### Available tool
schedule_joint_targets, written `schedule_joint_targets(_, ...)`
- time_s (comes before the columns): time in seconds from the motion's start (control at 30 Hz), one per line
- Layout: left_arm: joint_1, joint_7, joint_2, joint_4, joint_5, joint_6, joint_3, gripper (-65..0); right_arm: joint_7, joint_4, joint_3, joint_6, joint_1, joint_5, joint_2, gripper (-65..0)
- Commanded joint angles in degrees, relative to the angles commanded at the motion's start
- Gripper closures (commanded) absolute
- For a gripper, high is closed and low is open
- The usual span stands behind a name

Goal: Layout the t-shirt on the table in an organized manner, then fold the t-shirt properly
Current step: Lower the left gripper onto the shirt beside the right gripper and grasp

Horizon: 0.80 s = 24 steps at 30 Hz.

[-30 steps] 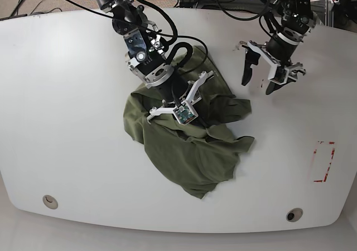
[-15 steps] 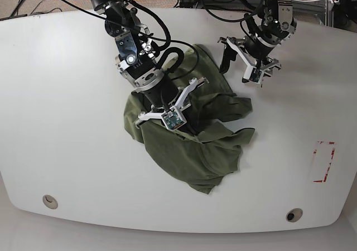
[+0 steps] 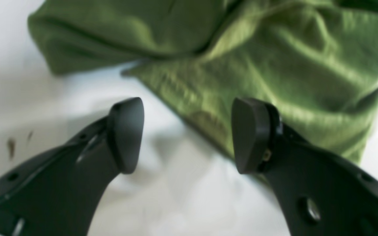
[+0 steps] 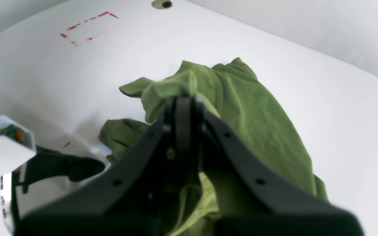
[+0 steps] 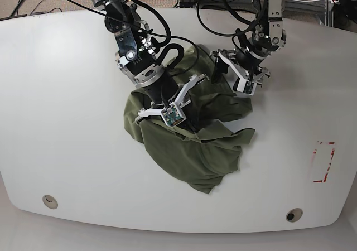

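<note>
The olive-green t-shirt (image 5: 189, 150) lies crumpled in a heap mid-table (image 5: 67, 122). My right gripper (image 5: 188, 129) is shut on a raised fold of the t-shirt (image 4: 258, 114) near the heap's middle; in the right wrist view the right gripper (image 4: 182, 98) pinches the cloth between its closed fingers. My left gripper (image 5: 227, 79) hangs open at the heap's upper right edge. In the left wrist view the left gripper (image 3: 189, 134) shows bare table between its fingers, with one fingertip (image 3: 251, 134) over the hem of the t-shirt (image 3: 274, 59).
A red tape rectangle (image 5: 323, 162) marks the table's right side, also seen as red tape (image 4: 89, 28). Two grommet holes (image 5: 50, 201) (image 5: 294, 215) sit near the front edge. Cables and equipment crowd the space behind the table's far edge.
The left gripper moved leftward and down from open table to the t-shirt's upper right edge. The right gripper, still holding the cloth, shifted a little, and the heap's lower flap changed shape.
</note>
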Motion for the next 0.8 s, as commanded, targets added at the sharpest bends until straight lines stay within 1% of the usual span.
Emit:
schedule_joint_targets(0.17,-4.7,5.4,0.6,-4.2,0.0,0.0,0.0,-39.2,0.0,0.0,0.0,0.0,0.0,0.0,0.0,0.0)
schedule_joint_targets(0.33,-7.1,5.7,1.8,-7.2,-0.1,0.0,0.0,-39.0,0.0,0.0,0.0,0.0,0.0,0.0,0.0,0.0)
schedule_joint_targets(0.43,-7.2,5.7,1.8,-7.2,-0.1,0.0,0.0,-38.9,0.0,0.0,0.0,0.0,0.0,0.0,0.0,0.0)
schedule_joint_targets(0.5,-7.5,5.7,1.8,-6.9,-0.1,0.0,0.0,-36.8,0.0,0.0,0.0,0.0,0.0,0.0,0.0,0.0)
schedule_joint_targets(0.6,-8.1,5.8,1.8,-7.1,0.2,0.0,0.0,-21.9,0.0,0.0,0.1,0.0,0.1,0.0,0.0,0.0)
schedule_joint_targets(0.63,-8.1,5.8,1.8,-7.2,0.3,0.0,0.0,-13.8,0.1,0.0,0.1,0.0,0.1,0.0,0.0,0.0)
schedule_joint_targets(0.67,-8.3,5.8,1.8,-7.2,0.4,0.0,0.0,-8.3,0.1,0.0,0.2,0.0,0.1,0.0,0.0,0.0)
schedule_joint_targets(0.7,-8.5,5.8,1.8,-7.3,0.4,0.0,0.0,-0.1,0.1,0.0,0.2,0.0,0.1,0.1,0.0,0.0)
schedule_joint_targets(0.8,-8.8,5.8,1.6,-7.3,0.4,0.0,0.6,0.0,0.1,0.0,0.4,0.0,0.2,0.1,0.1,0.0)
